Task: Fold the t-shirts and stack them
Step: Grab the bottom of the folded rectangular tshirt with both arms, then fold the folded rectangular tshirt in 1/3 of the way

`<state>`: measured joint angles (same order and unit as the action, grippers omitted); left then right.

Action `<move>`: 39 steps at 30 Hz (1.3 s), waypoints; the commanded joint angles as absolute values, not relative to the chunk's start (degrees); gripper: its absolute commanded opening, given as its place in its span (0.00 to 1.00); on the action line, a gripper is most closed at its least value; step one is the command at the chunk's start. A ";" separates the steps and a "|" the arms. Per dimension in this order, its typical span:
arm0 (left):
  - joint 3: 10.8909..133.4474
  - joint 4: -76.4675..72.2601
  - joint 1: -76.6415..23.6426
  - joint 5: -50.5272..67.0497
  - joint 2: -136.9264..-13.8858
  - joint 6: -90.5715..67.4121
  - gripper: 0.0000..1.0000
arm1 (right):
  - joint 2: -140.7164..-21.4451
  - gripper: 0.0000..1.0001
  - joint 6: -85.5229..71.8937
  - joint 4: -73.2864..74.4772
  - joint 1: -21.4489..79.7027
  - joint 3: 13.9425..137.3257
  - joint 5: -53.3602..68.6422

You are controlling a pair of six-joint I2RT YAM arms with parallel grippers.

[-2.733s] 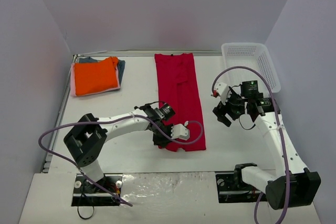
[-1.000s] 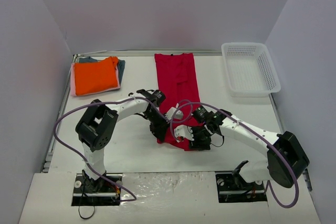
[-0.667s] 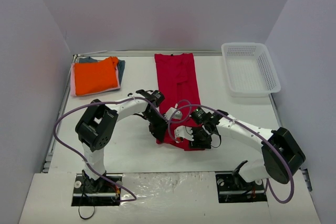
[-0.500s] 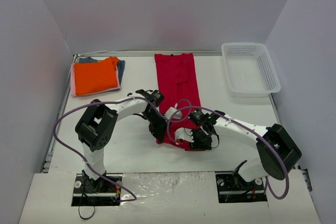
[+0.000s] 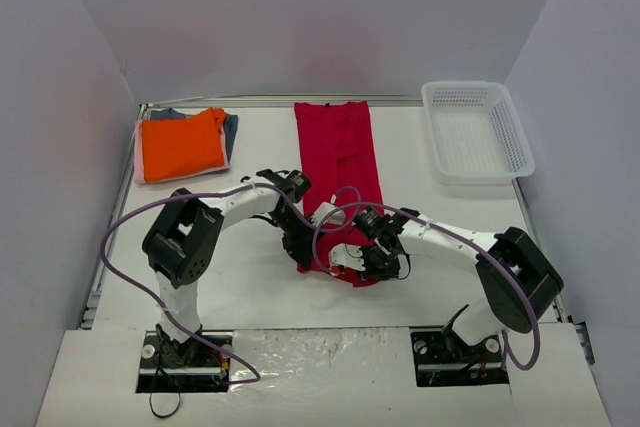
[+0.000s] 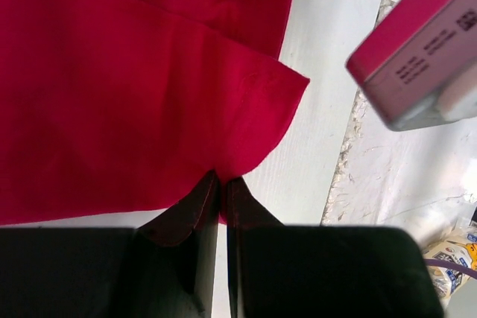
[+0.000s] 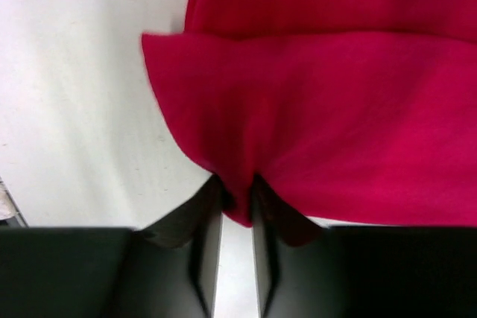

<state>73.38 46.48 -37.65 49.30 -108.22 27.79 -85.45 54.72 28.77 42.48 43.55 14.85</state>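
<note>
**Top view.** The red shirt (image 5: 340,157) is soft plain cloth folded into a long narrow strip. It lies flat on the white table (image 5: 240,287), running from the far edge toward the near centre. At far left is a folded stack: the orange shirt (image 5: 180,145) on top, with the edges of the pink shirt (image 5: 139,155) and the grey-blue shirt (image 5: 232,132) showing beneath. A white plastic mesh basket (image 5: 478,178), rectangular, stands at far right, well apart from the strip. Both arms reach inward and bend down at the wrist. The left gripper (image 5: 303,255) is at the near-left corner of the strip and the right gripper (image 5: 352,265) is at its near-right corner, the two close together.

**Left wrist view.** The left gripper (image 6: 222,180) has its dark fingers (image 6: 186,214) pressed almost together. They pinch the hem of the red shirt (image 6: 127,102) where a rounded corner meets the table (image 6: 328,132). Two cloth layers overlap, with a straight fold edge between them.

**Right wrist view.** The right gripper (image 7: 236,184) stands narrow. A drooping fold of the red shirt (image 7: 335,124) is caught between its fingers (image 7: 190,221), and the cloth puckers at the grip. Bare table (image 7: 74,109) is at the left.
</note>
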 commanded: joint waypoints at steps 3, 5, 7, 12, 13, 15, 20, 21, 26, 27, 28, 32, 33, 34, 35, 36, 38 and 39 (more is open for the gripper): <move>73.56 47.02 -37.88 50.71 -106.35 29.00 0.02 | -89.04 0.07 53.62 31.46 43.07 44.38 16.26; 73.91 47.37 -37.79 50.19 -105.91 28.92 0.02 | -87.29 0.03 53.35 32.08 43.15 45.34 16.43; 74.18 47.90 -37.44 49.84 -105.12 28.92 0.02 | -84.83 0.03 53.17 33.92 43.07 46.40 17.31; 74.53 48.69 -37.26 49.13 -101.70 29.18 0.02 | -79.99 0.00 52.12 38.58 43.15 50.53 19.51; 74.36 48.60 -37.18 49.13 -100.99 29.18 0.02 | -79.28 0.00 52.03 39.19 43.15 51.23 19.86; 73.66 49.21 -37.18 50.44 -99.07 30.40 0.02 | -78.05 0.00 52.12 41.21 43.07 52.03 20.74; 71.46 49.30 -37.18 52.56 -95.37 31.64 0.02 | -77.52 0.00 52.56 45.43 42.72 54.49 20.74; 71.54 50.79 -37.26 52.65 -94.93 32.34 0.02 | -77.52 0.00 53.08 45.96 42.63 54.84 20.83; 74.18 63.43 -37.27 56.16 -96.76 39.81 0.02 | -76.64 0.00 54.84 50.61 41.93 56.60 23.46; 74.35 64.59 -37.27 56.77 -97.12 40.51 0.02 | -76.47 0.00 55.02 51.06 41.84 57.30 24.34; 74.18 65.30 -37.35 57.04 -97.12 41.56 0.02 | -76.38 0.00 55.19 51.50 41.66 57.57 24.61; 72.42 63.99 -37.35 57.04 -94.58 40.78 0.03 | -75.50 0.00 56.42 53.43 41.31 58.53 25.66; 71.90 63.64 -37.35 56.87 -93.96 40.61 0.02 | -75.32 0.00 56.60 53.70 41.13 58.71 26.01; 71.63 63.55 -37.35 57.21 -93.43 40.52 0.02 | -75.15 0.00 56.95 54.48 40.87 58.88 26.97; 71.54 63.72 -37.35 57.30 -92.91 40.52 0.03 | -74.97 0.00 57.13 54.93 40.78 59.06 27.33; 71.46 63.98 -37.35 57.57 -92.64 40.43 0.02 | -74.97 0.00 57.39 55.37 40.78 59.32 27.86; 71.28 64.51 -37.35 58.18 -92.03 40.87 0.02 | -74.80 0.00 57.92 56.60 40.61 60.20 29.26; 71.19 64.42 -37.35 58.18 -91.76 40.78 0.02 | -74.79 0.00 58.09 56.86 40.52 60.55 29.53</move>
